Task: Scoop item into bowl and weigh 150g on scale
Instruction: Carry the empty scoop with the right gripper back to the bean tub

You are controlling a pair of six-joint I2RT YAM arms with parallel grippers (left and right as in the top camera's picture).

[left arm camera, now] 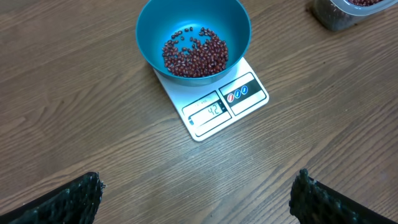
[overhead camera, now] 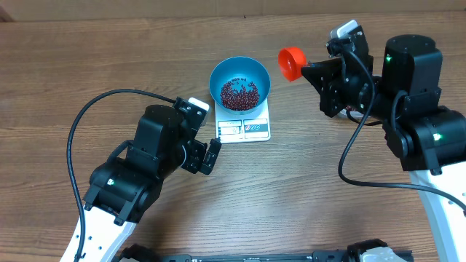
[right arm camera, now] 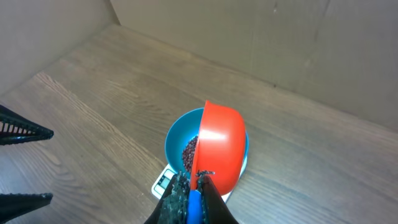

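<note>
A blue bowl stands on the white scale, holding a shallow layer of dark red beans. In the left wrist view the scale has a lit display that reads 42. My right gripper is shut on the blue handle of an orange-red scoop. The scoop hangs tilted on its side, just right of the bowl's rim and above the table. My left gripper is open and empty on the near-left side of the scale, its fingers wide apart.
The corner of a clear plastic container holding more beans sits beyond the scale to the right. Black cables trail from both arms across the wooden table. A cardboard wall closes the far side.
</note>
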